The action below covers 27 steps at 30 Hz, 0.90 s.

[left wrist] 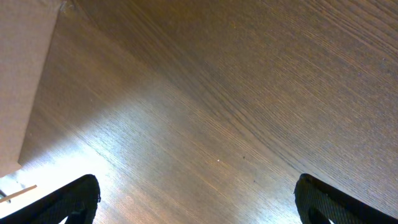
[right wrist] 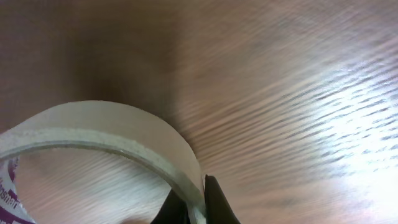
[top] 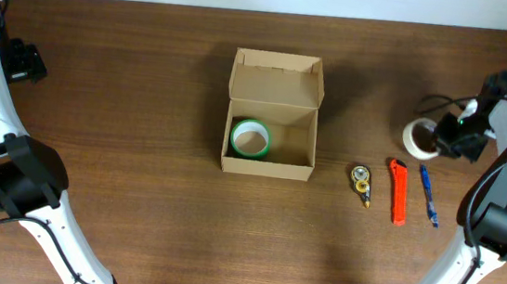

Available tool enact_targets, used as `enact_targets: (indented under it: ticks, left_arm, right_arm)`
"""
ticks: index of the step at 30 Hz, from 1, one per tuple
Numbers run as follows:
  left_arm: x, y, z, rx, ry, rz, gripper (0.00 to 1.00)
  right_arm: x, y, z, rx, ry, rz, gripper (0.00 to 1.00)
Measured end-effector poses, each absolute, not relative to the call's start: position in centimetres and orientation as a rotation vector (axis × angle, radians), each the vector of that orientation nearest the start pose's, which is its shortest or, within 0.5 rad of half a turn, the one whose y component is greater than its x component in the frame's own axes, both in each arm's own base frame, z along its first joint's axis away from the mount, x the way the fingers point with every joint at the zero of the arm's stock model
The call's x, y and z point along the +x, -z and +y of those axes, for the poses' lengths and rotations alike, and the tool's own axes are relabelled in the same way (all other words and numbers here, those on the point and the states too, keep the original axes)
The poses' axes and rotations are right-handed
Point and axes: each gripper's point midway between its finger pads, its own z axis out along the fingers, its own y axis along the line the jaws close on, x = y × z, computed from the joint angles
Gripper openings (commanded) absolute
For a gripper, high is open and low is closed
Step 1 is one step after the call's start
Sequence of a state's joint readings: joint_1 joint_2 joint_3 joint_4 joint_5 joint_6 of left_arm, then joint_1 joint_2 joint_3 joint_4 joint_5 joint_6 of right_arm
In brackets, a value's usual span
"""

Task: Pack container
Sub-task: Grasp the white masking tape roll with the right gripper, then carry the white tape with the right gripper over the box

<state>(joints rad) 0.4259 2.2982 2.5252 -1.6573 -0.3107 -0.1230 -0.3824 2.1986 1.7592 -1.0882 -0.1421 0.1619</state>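
Observation:
The brown cardboard container (top: 272, 116) stands open at the table's middle, its flap lid up at the back. A green tape roll (top: 250, 138) lies inside it at the left. My right gripper (top: 442, 137) is at the far right, shut on the wall of a white tape roll (top: 417, 136); in the right wrist view the fingers (right wrist: 198, 202) pinch the roll's rim (right wrist: 112, 134). My left gripper (left wrist: 198, 199) is open and empty over bare wood; in the overhead view it sits at the far left (top: 26, 60).
Right of the container lie a small yellow tape dispenser (top: 361, 181), an orange box cutter (top: 398, 190) and a blue pen (top: 427, 195). A brown cardboard edge (left wrist: 25, 74) shows at the left of the left wrist view.

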Motion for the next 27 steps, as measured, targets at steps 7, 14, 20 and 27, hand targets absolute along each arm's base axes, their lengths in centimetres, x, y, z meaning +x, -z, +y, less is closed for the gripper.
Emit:
enact_targets:
  ticks: [7,14,20,27]
  left_arm:
    - [39.2,-18.9,23.5,-0.848,-0.498,2.888,1.00]
    - [39.2,-18.9,23.5,-0.848,-0.498,2.888,1.00]
    - [39.2,-18.9,23.5,-0.848,-0.498,2.888,1.00]
    - [39.2,-18.9,23.6,-0.848,-0.499,2.888,1.00]
  right_arm:
    - [45.6,-22.7,-4.1,0.198,-0.232,2.701,0.04]
    - [39.6,-37.4,14.7,-0.502,-0.334,2.335,0.04]
    - [38.5,-29.4,22.0,-0.747,-0.261,2.469,0.04]
    - [38.6,-16.0,23.5,-0.808,-0.184,2.690,0.04]
